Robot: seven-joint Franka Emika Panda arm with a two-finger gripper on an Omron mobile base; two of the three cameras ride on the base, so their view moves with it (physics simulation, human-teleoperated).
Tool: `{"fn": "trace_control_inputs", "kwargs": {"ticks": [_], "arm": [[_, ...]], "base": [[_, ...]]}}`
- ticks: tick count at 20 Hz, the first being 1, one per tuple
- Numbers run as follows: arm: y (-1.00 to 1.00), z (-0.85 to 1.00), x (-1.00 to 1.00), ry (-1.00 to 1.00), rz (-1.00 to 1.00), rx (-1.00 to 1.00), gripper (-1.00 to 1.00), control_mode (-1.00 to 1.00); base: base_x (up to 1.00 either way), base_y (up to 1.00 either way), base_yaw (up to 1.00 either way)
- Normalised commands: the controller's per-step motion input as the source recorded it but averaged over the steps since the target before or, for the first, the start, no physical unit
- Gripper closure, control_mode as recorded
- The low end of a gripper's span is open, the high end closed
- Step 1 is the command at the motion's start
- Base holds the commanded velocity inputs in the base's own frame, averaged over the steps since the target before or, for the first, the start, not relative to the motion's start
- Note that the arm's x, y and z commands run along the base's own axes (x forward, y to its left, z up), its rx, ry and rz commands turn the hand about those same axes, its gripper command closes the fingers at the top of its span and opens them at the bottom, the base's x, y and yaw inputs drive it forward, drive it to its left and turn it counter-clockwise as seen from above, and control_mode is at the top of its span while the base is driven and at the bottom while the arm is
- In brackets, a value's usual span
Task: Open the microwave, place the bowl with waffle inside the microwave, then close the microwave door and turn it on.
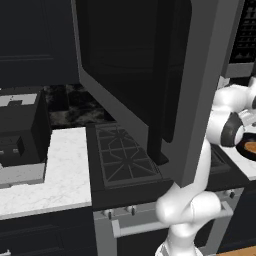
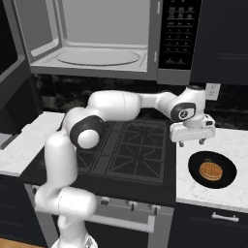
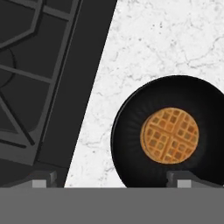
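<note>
The microwave (image 2: 92, 38) hangs above the stove with its cavity exposed and its dark button panel (image 2: 179, 34) on the right. The microwave door (image 1: 150, 75) is swung wide open to the left, its black bar handle (image 1: 161, 100) facing me. The dark bowl (image 2: 228, 169) holding a round waffle (image 2: 211, 171) rests on the white counter right of the stove. My gripper (image 2: 192, 142) hovers open just above the bowl's left side, holding nothing. In the hand view the bowl (image 3: 127, 131) and waffle (image 3: 169, 135) lie to the right, in line with the right fingertip.
A black gas stove (image 2: 131, 150) sits under the microwave, its oven handle (image 1: 150, 227) at the front. A smaller black boxy appliance (image 1: 20, 135) stands on the left marble counter (image 1: 65, 175). The open door juts out over the stove's left half.
</note>
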Motion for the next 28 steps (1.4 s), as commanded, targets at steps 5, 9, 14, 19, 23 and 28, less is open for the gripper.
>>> {"fn": "trace_control_inputs", "kwargs": {"ticks": [5, 9, 14, 19, 23, 28], "arm": [[0.0, -0.22, -0.01, 0.0, -0.02, 0.0, -1.0, -1.0], [0.0, -0.34, -0.19, 0.0, -0.02, 0.0, -1.0, -1.0], [0.0, -0.36, -0.41, 0.0, -0.01, -0.02, -1.0, -1.0], [0.07, -0.4, -0.48, 0.0, 0.0, -0.01, -1.0, -1.0], [0.24, -0.32, -0.08, 0.0, 0.0, 0.0, -1.0, -1.0], [0.05, -0.01, 0.3, -0.08, 0.0, 0.04, -1.0, -1.0]], "base": [[0.0, 0.0, 0.0], [0.0, 0.0, 0.0], [0.0, 0.0, 0.0], [0.0, 0.0, 0.0], [0.0, 0.0, 0.0], [0.0, 0.0, 0.0]]}}
